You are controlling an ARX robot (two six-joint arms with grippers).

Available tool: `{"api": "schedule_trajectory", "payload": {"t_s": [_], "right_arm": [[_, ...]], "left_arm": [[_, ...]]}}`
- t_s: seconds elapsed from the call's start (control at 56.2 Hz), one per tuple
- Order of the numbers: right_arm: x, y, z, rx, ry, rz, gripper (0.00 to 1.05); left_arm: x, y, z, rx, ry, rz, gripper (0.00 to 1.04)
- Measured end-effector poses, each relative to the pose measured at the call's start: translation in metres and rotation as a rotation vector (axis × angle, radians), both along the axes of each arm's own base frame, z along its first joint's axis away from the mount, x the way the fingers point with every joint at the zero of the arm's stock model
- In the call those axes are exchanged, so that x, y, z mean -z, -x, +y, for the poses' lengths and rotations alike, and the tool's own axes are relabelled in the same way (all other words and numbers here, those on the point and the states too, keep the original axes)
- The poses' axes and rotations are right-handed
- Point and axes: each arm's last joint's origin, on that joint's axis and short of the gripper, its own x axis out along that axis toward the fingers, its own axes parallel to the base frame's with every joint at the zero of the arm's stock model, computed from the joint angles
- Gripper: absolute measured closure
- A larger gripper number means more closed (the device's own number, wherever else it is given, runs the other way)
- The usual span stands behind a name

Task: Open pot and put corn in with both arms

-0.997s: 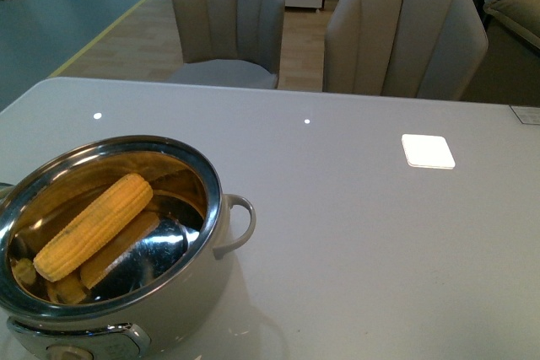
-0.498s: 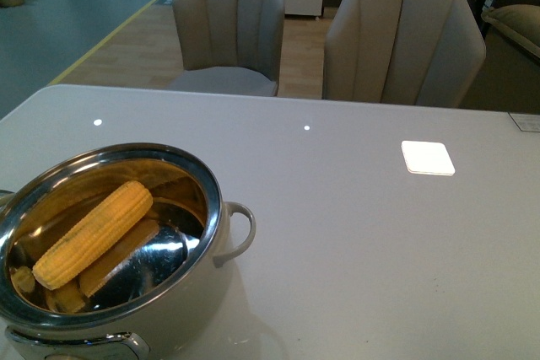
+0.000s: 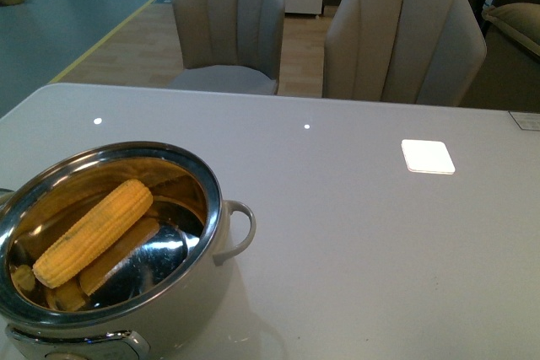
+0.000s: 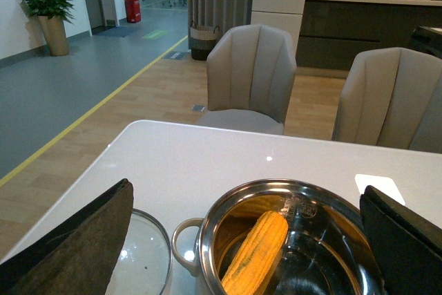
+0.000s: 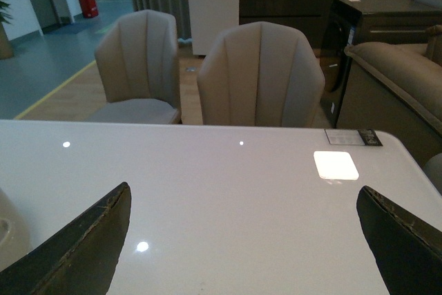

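Only my right gripper opened wider since earlier frame: yellow corn (image 3: 93, 232) lies slanted in lidless pot (image 3: 213, 208); my left gripper (image 4: 245, 240), right gripper (image 5: 242, 240) both spread, empty.

We can read no text, brand or number anywhere in these views. The small dark printed card (image 5: 353, 137) at the far edge of the glossy white table (image 5: 228, 191) carries marks (too small to decipher).

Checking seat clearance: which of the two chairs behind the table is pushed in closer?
The right-hand chair; its backrest meets the table edge, whereas the left chair stands back, seat showing.
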Motion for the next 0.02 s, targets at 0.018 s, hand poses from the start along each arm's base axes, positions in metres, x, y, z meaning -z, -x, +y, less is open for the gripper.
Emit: {"api": "schedule_trajectory", "payload": {"t_s": [0.018], "right_arm": [[0.0000, 0.0000, 0.0000, 0.000, 0.000, 0.000, 0.09]], "left_arm": [[0.0000, 0.0000, 0.0000, 0.000, 0.000, 0.000, 0.07]]}}
